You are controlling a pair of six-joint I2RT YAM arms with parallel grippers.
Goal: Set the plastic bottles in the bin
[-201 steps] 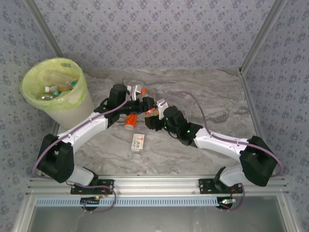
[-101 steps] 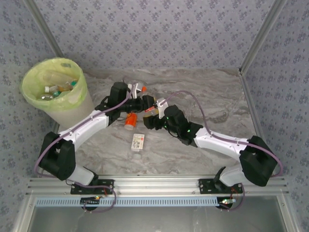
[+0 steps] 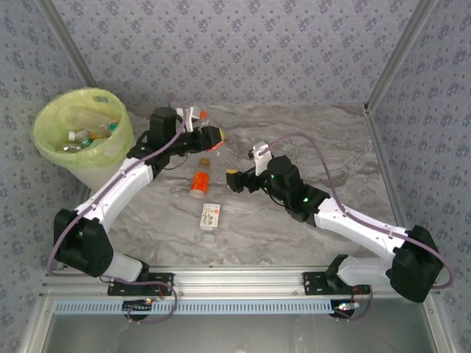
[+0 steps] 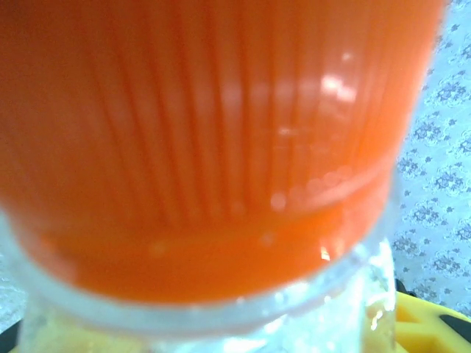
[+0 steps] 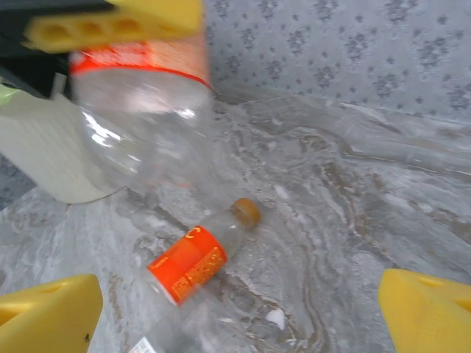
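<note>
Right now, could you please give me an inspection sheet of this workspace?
Surface: marbled tabletop, no spill seen.
Job's things: bin at far left, lined, with binned bottles inside; orange-label bottle and white-label bottle lying on the tabletop; held bottle, clear with an orange cap, off the table.
Clutter: nothing seen.
Grippers: left gripper shut on the held bottle; right gripper open and empty.
Cables: a purple cable runs along each arm; the right cable loops above the tabletop, no snag seen.
Surroundings: patterned walls and metal frame posts.
</note>
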